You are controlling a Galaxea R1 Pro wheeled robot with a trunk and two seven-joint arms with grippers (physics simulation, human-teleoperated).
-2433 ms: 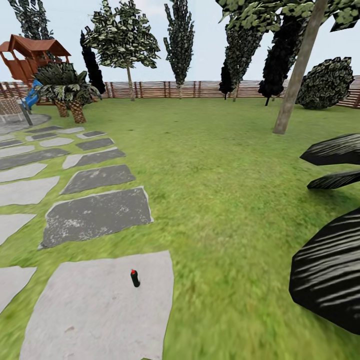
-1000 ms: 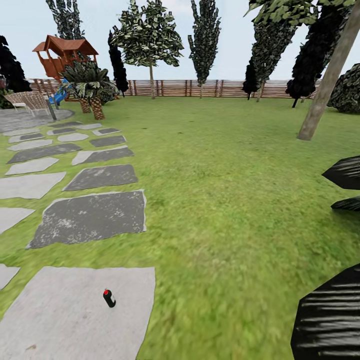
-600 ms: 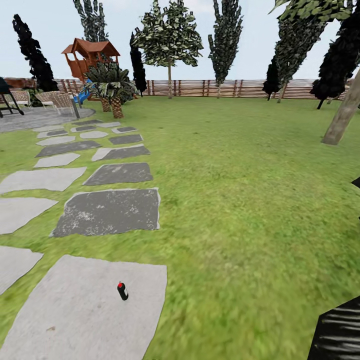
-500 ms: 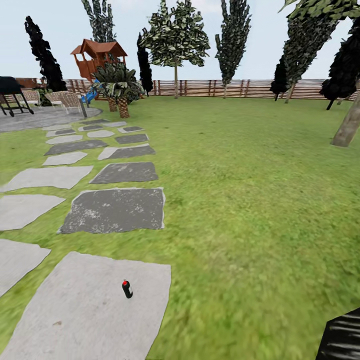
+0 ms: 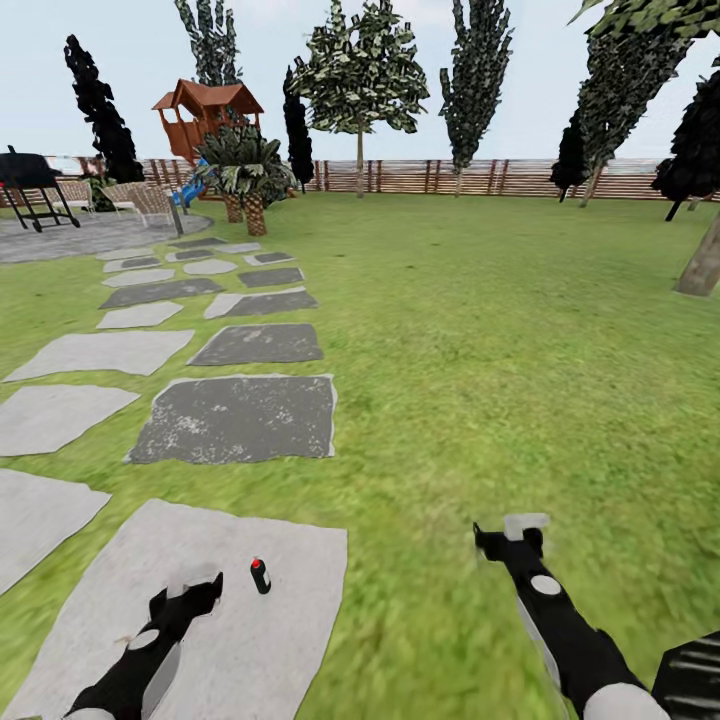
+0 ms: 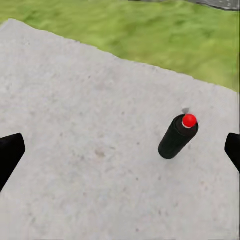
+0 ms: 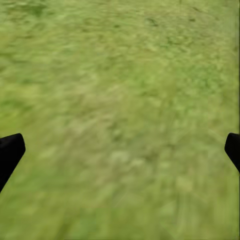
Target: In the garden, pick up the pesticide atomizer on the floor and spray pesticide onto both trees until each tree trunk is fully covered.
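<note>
The small dark pesticide atomizer (image 6: 178, 137) with its red cap stands upright on a pale grey stepping stone (image 5: 260, 640), just ahead of the left gripper (image 5: 195, 590), whose jaws are spread wide. The right gripper (image 5: 515, 535), also released, hangs over grass (image 7: 120, 100). An off-centre approach could topple the narrow bottle.
</note>
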